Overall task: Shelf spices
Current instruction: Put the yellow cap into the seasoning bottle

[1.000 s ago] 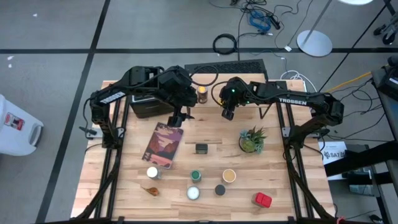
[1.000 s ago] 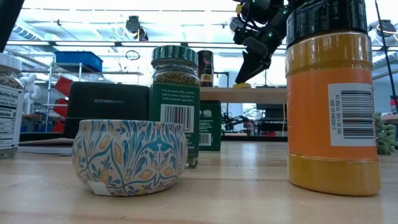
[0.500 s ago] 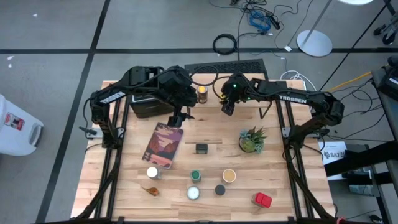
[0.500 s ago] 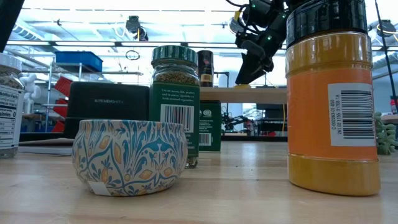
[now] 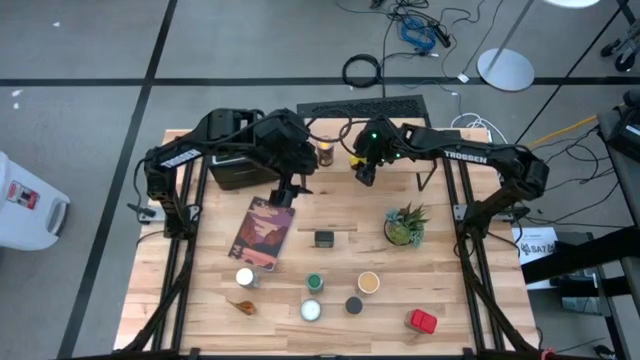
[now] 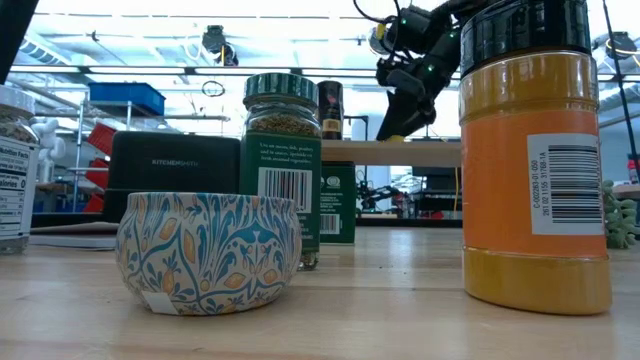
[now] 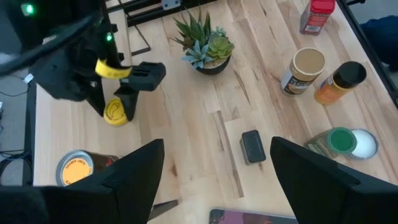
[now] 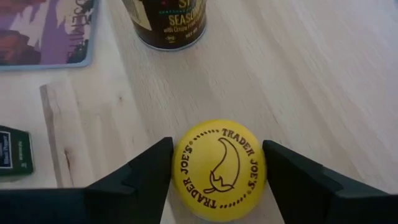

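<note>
Right gripper (open) above 1 yellow-lidded jar; 2 on shelf.

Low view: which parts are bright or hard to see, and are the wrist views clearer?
Low view: the room behind is strongly backlit, so the right hand looks nearly like a silhouette, while the patterned tin is lit evenly. Right wrist view: the yellow lid is sharp and its print is readable. Left wrist view: the near dark fingers are soft.

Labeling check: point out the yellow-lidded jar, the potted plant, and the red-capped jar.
yellow-lidded jar (image 8: 219, 163): right wrist view, centre of lid.
potted plant (image 5: 405, 225): high view, on the leaves.
red-capped jar (image 5: 422, 320): high view, on its red top.
</note>
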You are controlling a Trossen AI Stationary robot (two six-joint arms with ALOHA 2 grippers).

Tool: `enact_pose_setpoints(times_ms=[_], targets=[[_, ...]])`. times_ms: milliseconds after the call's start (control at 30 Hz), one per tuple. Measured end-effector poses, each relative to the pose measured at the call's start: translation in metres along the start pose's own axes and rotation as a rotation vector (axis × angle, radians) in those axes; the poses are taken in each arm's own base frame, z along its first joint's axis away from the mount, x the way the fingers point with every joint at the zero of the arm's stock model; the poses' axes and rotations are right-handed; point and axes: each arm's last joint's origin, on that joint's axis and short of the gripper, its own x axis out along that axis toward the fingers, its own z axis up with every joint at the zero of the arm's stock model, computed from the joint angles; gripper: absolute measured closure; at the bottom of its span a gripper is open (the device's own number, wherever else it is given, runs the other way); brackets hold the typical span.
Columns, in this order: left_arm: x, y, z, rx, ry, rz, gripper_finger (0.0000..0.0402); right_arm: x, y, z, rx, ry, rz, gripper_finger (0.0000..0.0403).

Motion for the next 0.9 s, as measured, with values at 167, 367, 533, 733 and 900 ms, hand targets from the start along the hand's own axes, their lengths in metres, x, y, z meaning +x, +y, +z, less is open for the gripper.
enact_pose_setpoints(times_ms=[167,367,533,733,900], targets=[[0.0003,-0.0023,0.0007,0.005,0.0,-0.005,0.0098,0.0025,0.0005,-0.0009,-0.019,0.012,0.006,0.017],[0.0003,-0.0028,0.0002,0.004,0.006,-0.008,0.0098,0.0023,0.0028,-0.0019,-0.044,0.024,0.012,0.017],[0.0003,-0.0028,0.0002,0.005,0.006,-0.008,0.0098,0.0024,0.0033,-0.0025,-0.073,0.028,0.03,0.017],[0.0003,-0.0027,0.0002,0.006,0.006,-0.008,0.0098,0.0026,0.0039,-0.0027,-0.092,0.027,0.041,0.0193],[0.0003,-0.0025,0.0001,0.006,0.006,-0.007,0.0098,0.0028,0.0039,-0.0025,-0.097,0.021,0.054,0.02]])
